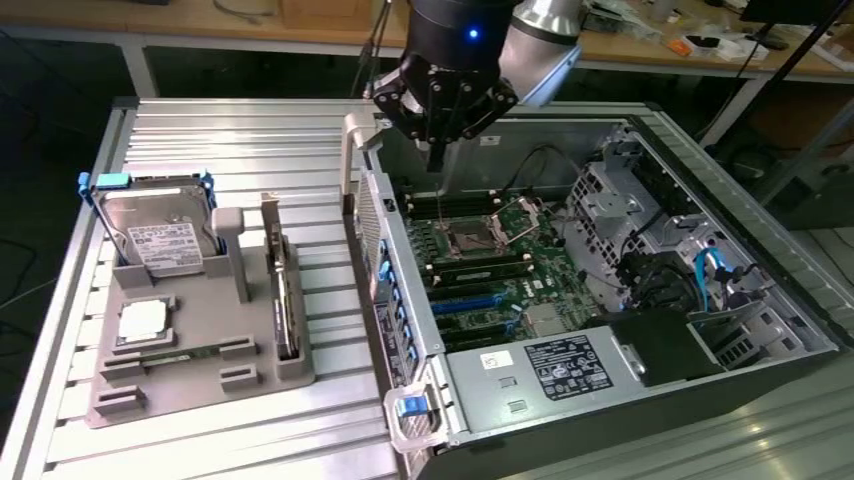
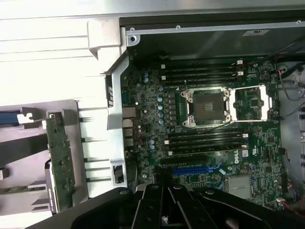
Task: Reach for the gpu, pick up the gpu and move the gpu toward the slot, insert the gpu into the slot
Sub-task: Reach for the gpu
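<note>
**Hidden and Cut Off Around the Open Computer**

In the exterior view the arm (image 1: pixel 541 45) runs off the upper edge. The graphics card (image 1: pixel 280 285) stands edge-on in its grey holder (image 1: pixel 200 340), so its face is unseen. The print on the hard drive (image 1: pixel 163 235) label is too small to read. In the wrist view the black body of the claw (image 2: pixel 166 191) covers the board beyond the blue slot (image 2: pixel 195 169). It also meets one end of the graphics card, so where the card stops cannot be told.

gpu (image 1: pixel 279 300): thin dark card, standing on its long edge, outside the case (image 1: pixel 380 230), near its side wall | slot (image 2: pixel 195 169): long bright blue strip, unoccupied, flat inside the case
</note>
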### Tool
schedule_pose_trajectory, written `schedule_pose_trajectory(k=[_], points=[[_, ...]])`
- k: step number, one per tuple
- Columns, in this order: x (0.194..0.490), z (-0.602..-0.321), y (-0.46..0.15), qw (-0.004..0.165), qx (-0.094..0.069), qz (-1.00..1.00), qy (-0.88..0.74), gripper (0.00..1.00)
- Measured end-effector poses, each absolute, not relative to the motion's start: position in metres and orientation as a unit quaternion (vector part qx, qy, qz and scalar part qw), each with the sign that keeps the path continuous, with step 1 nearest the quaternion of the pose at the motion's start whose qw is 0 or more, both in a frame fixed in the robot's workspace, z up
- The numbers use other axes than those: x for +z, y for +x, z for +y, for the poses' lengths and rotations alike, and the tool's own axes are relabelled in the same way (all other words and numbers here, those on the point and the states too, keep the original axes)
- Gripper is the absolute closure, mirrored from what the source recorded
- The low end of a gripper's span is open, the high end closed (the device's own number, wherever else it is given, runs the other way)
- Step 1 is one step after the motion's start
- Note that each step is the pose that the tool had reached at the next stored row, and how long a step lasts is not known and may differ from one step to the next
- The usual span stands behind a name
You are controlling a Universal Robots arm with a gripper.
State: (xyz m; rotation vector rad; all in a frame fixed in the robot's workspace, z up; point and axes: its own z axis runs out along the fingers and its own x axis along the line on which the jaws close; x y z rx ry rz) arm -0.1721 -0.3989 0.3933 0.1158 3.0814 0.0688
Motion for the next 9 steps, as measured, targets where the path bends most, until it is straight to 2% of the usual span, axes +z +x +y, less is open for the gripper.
schedule_pose_trajectory(k=[9], points=[[0.393,-0.399,-0.2,0.035,0.023,0.998,0.037,0.89]])
